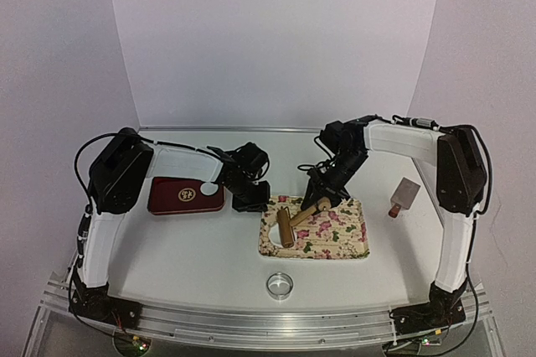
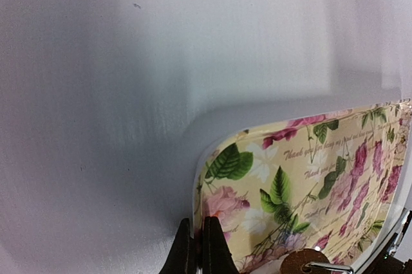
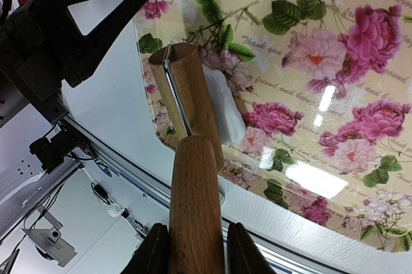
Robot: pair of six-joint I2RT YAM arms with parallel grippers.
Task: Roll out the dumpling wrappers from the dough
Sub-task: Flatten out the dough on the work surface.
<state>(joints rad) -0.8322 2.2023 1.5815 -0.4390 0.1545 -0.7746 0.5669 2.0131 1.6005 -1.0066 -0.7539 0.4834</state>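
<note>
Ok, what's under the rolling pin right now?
A white piece of dough lies under the pin, on the floral tray. Part of it sticks out beside the pin; how far it spreads beneath is hidden.

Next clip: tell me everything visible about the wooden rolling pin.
The rolling pin is plain brown wood: a thick rounded handle and a short barrel with a shiny metal strip along it. The right pincer is shut on the handle's end, one finger on each side. The tool slants down onto the floral tray, its barrel resting over a white piece of dough near the tray's left edge.
</note>
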